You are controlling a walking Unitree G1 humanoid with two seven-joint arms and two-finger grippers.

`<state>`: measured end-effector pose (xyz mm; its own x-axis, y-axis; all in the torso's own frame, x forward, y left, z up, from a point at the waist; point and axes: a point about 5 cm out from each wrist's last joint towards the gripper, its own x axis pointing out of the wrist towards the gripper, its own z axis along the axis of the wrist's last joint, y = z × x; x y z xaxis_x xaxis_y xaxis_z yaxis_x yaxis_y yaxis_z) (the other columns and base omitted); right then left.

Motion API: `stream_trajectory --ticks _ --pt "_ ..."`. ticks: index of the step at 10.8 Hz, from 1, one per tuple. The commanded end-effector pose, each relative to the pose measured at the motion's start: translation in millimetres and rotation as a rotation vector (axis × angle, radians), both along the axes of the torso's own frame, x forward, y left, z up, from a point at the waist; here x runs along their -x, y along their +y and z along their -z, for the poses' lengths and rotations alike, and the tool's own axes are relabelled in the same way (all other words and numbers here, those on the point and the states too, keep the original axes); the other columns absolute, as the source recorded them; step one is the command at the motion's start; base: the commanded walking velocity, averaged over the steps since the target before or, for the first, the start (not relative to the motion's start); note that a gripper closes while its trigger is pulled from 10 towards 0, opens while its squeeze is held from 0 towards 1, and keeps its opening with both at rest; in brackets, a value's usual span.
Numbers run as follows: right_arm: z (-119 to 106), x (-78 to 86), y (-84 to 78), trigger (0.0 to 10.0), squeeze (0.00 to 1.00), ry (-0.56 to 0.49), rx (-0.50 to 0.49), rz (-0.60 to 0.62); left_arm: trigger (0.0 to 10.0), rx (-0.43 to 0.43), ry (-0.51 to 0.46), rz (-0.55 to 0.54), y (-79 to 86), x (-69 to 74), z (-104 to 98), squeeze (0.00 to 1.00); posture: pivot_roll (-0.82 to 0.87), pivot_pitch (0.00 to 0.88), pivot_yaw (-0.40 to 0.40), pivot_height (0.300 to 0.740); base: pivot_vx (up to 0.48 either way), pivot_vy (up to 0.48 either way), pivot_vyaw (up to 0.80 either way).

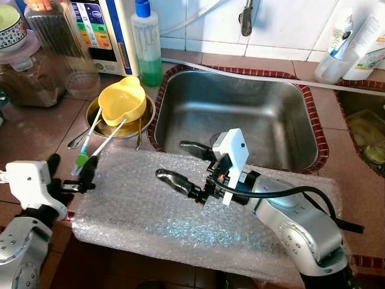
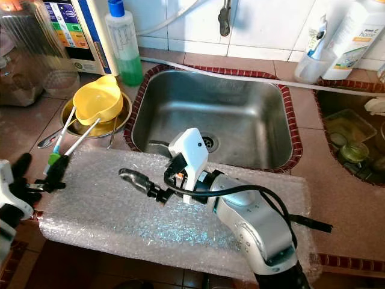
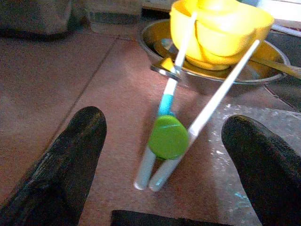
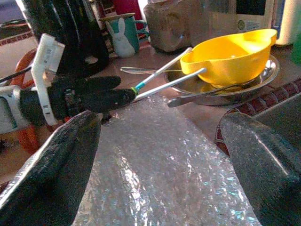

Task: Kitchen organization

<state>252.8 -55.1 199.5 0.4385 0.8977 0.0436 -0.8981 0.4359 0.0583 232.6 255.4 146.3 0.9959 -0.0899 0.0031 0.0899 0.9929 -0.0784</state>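
Both arms are silver with rounded joints; each tool has a white housing, black cable and long black fingers.

Two long utensils are leaned side by side against a yellow bowl, their lower ends resting on the counter at the edge of a bubble wrap sheet. One utensil has a white and blue handle with a green piece, the other is plain white. The bowl is set in a shallow metal dish beside the sink.
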Motion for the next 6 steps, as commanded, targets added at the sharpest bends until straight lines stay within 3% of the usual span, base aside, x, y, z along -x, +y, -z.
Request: stream_trajectory --ticks 1,6 --pt "-3.3 3.0 -0.8 10.0 0.00 -0.012 0.003 -0.024 10.0 -0.003 0.030 0.028 -2.2 -1.8 4.1 0.00 -0.04 0.211 0.009 0.740 0.000 0.000 0.00" --pt "-0.2 -1.3 -6.3 10.0 0.00 -0.020 0.039 0.025 10.0 -0.022 0.063 0.111 -15.9 -14.1 13.1 0.00 -0.06 0.206 0.015 0.740 0.000 0.000 0.00"
